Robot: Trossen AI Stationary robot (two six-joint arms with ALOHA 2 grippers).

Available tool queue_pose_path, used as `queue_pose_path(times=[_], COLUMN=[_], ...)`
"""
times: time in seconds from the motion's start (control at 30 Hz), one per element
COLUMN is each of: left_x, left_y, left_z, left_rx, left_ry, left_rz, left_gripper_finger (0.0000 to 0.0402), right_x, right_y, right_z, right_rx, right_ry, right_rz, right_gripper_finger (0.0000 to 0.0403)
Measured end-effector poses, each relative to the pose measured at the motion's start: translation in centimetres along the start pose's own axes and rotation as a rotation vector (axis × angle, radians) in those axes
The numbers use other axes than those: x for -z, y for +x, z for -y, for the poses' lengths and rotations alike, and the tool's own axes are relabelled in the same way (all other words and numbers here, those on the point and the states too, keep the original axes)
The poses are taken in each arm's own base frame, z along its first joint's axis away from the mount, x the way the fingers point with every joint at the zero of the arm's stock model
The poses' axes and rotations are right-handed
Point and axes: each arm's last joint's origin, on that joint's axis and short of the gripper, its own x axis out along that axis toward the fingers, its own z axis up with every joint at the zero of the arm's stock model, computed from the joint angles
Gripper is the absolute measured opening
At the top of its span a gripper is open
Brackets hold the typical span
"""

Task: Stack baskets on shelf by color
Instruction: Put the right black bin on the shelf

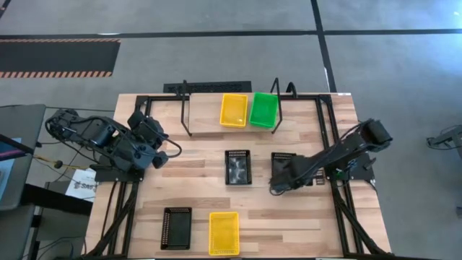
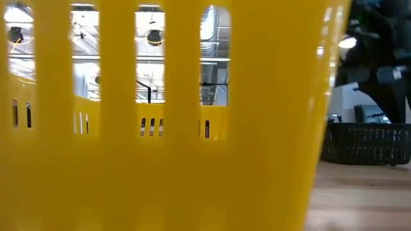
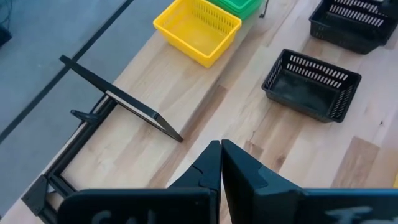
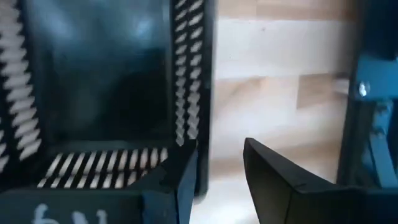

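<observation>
Meanwhile the left gripper (image 1: 175,152) waits pressed together by the table's left edge. On the shelf (image 1: 185,110) sit a yellow basket (image 1: 233,110) and green basket (image 1: 263,109). Further right, the right gripper (image 1: 277,188) stands spread astride a black basket (image 1: 283,166) wall; closing off-centre could tip it.

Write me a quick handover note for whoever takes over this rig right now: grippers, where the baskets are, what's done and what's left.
Left gripper: shut, empty, waiting over the table's left side.
Right gripper: open, straddling the wall of the right-hand black basket at mid-table.
On the shelf: a yellow basket and a green basket, side by side; whether either is already a stack cannot be told.
Loose on the table: the middle black basket, the front black basket, the front yellow basket.
Left to do: shelve the black baskets and the front yellow one, by colour.
</observation>
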Motion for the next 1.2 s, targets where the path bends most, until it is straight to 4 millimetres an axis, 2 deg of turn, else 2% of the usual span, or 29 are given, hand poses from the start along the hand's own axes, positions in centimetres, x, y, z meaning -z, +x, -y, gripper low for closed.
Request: queue_pose_path(times=[0.2,0.47,0.6,0.77,0.83,1.0,1.2], left_x=[0.0,-0.1,-0.1,-0.1,-0.1,-0.1,-0.1], left_y=[0.0,0.0,0.0,0.0,0.0,0.0,0.0], left_z=[0.0,0.0,0.0,0.0,-0.1,-0.1,-0.1], left_rx=[-0.001,-0.016,-0.02,-0.019,-0.02,-0.019,-0.019], left_ry=[-0.03,-0.09,-0.102,-0.125,-0.127,-0.137,-0.145], left_rz=[0.003,0.022,0.027,0.027,0.027,0.027,0.027], left_gripper_finger=[0.0,0.0,0.0,0.0,0.0,0.0,0.0], right_x=[-1.2,-1.8,-2.1,-2.3,-2.3,-2.1,-2.2], right_y=[2.9,5.3,5.3,5.3,5.2,3.9,-0.9], right_z=[1.9,1.3,1.1,0.9,0.8,0.0,-1.6], right_rx=[-0.096,-0.231,-0.246,-0.256,-0.266,-0.318,-0.417], right_ry=[0.044,-0.001,-0.044,-0.093,-0.104,-0.118,-0.169], right_rz=[-0.014,-0.055,-0.055,-0.051,-0.052,-0.011,0.08], right_gripper_finger=[0.0154,0.0141,0.0101,0.0017,0.001,0.0004,0.0002])
